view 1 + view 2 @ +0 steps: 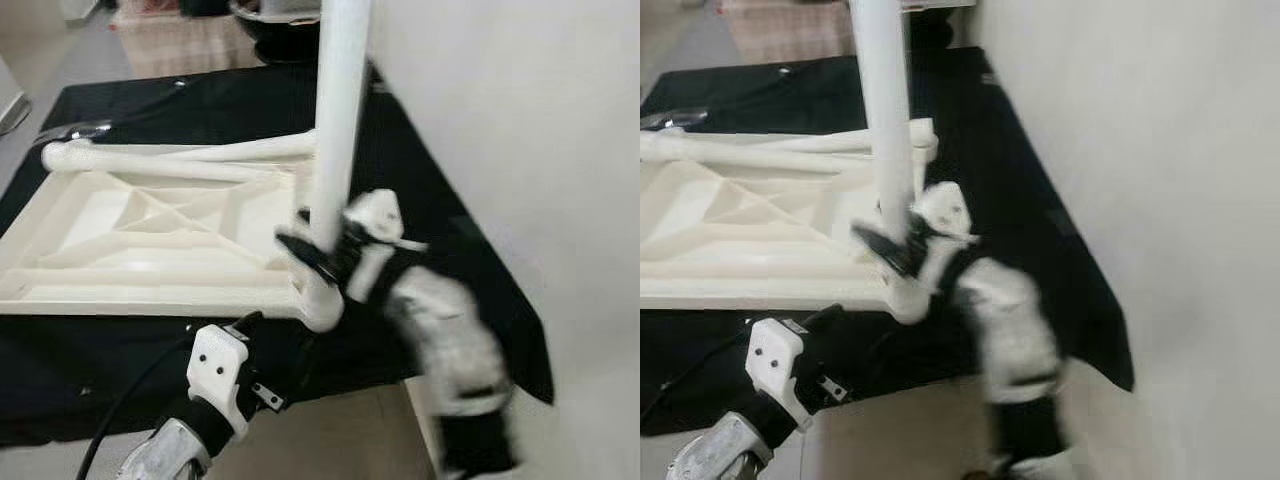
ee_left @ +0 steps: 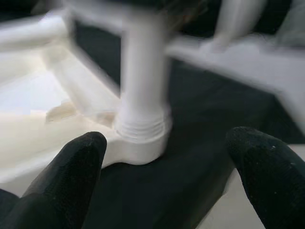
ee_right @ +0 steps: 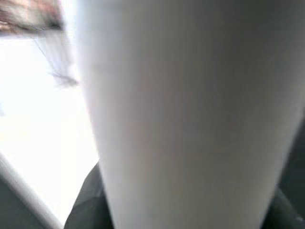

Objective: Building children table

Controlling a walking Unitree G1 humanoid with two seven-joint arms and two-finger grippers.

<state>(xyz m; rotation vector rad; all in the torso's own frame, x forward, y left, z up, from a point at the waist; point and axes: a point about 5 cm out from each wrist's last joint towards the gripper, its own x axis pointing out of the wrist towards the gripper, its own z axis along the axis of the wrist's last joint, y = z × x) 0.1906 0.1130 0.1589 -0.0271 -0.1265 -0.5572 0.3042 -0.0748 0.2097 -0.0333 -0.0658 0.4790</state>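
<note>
The right arm and right gripper (image 1: pixel 318 250) are smeared by motion blur at centre frame in the left eye view, so the fingers' outline is soft. They are clenched around the lower part of 1 upright white table leg (image 1: pixel 338 120), just above the corner socket (image 2: pixel 141 143). The leg's top is cut off by the upper edge. In the right wrist view the leg is a pale blurred column and the dark fingers are barely visible at its base.

The upturned cream tabletop (image 1: pixel 130 240) lies at left centre on a black cloth (image 1: pixel 440 210), its ribbed underside facing up; its left part is cut off in the right eye view. 2 more white legs (image 1: pixel 180 158) lie flat along its far edge, their right ends near the upright leg.

The left gripper (image 2: pixel 167 186) sits at lower left, below the tabletop's near edge, its 2 fingers (image 2: pixel 71 171) spread apart and grasping nothing, pointing at the socket. A blank wall (image 1: pixel 520 130) covers the right side.
</note>
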